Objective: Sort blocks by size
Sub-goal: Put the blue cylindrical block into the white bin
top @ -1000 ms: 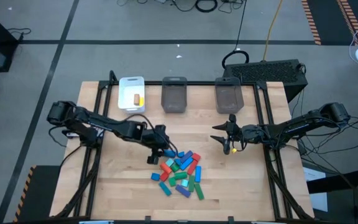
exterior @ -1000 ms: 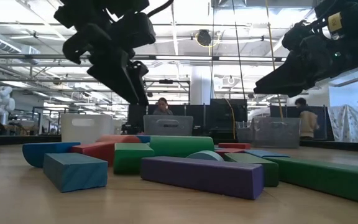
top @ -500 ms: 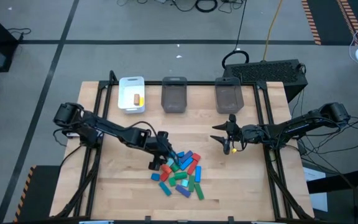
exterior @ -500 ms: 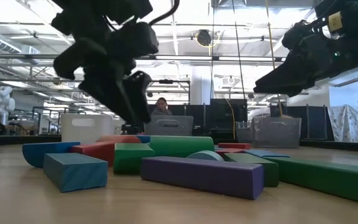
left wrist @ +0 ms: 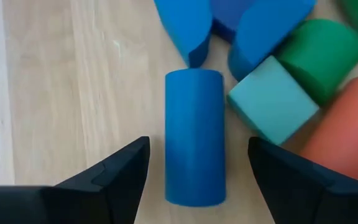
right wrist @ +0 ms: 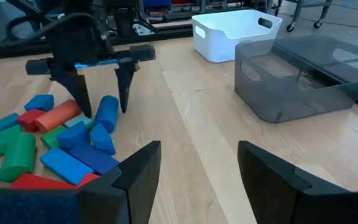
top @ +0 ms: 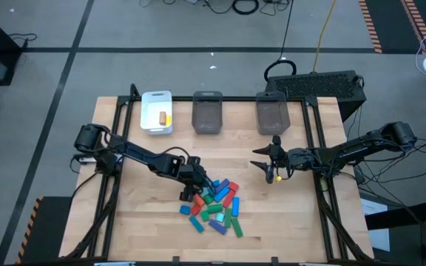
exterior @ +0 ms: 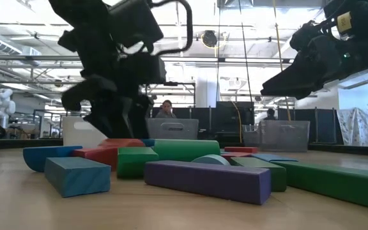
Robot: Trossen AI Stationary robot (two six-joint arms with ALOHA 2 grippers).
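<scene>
The blocks point(top: 214, 207) lie in a loose, many-coloured pile on the wooden table, near its front middle. A blue round bar point(left wrist: 194, 143) lies on its side at the pile's far left edge. My left gripper point(left wrist: 199, 149) is open and low over it, pointing steeply down. One finger stands on each long side of the bar, with a gap showing on both sides. The right wrist view shows this too, with the left gripper point(right wrist: 102, 93) over the bar point(right wrist: 106, 112). My right gripper point(top: 261, 164) hangs open above bare table to the right of the pile, with nothing between its fingers.
Along the far edge stand a white tray point(top: 157, 112) holding a small yellow piece and two grey bins point(top: 207, 112) point(top: 272, 114). Teal, green and orange-red blocks point(left wrist: 272, 99) crowd the bar's right side. Bare wood lies to the left of the pile.
My left gripper has come down toward the table and a little toward the near edge. It has reached the pile's far left side, and its fingers now stand astride the blue bar. The blocks have not moved.
</scene>
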